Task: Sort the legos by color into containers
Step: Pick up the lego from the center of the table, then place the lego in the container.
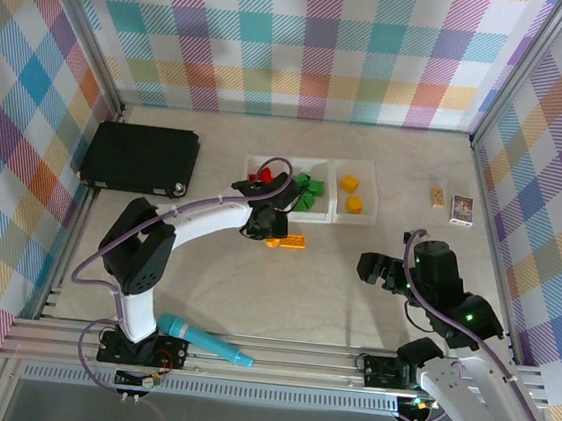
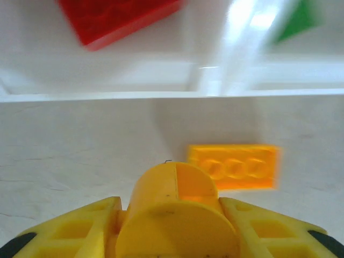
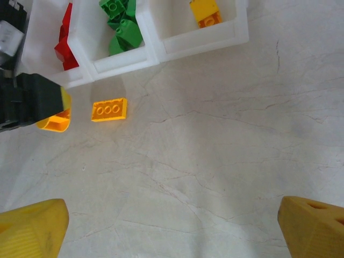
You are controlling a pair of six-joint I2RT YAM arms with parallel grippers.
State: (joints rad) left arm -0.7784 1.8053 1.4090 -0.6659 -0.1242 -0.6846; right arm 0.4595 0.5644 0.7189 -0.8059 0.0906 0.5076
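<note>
One curved brick [image 2: 174, 204], yellow-orange, sits clamped between the yellow fingers [image 2: 80, 231] of the left gripper [image 1: 264, 231]. The jaws are drawn in close on its sides, low over the surface [image 3: 215, 161]. Whether it has left the surface I cannot tell.

Just beyond the gripper and a little to its right lies a flat brick [image 2: 234, 166] of the same colour. Its hollow underside faces up and its long axis runs left to right, parallel to the front wall of the bins [image 1: 332, 188].

The gripper faces the wall between the red bin [image 3: 70, 80] and the green bin [image 3: 121, 63]. The yellow bin [image 3: 204, 43], already holding like-coloured bricks, lies further right, past the green one. By my reading, the held brick must travel rightward and over that wall.

The left arm is much the nearer to both loose bricks. The right gripper [image 1: 380, 271] hangs wide open and holds nothing, well apart to the right.
</note>
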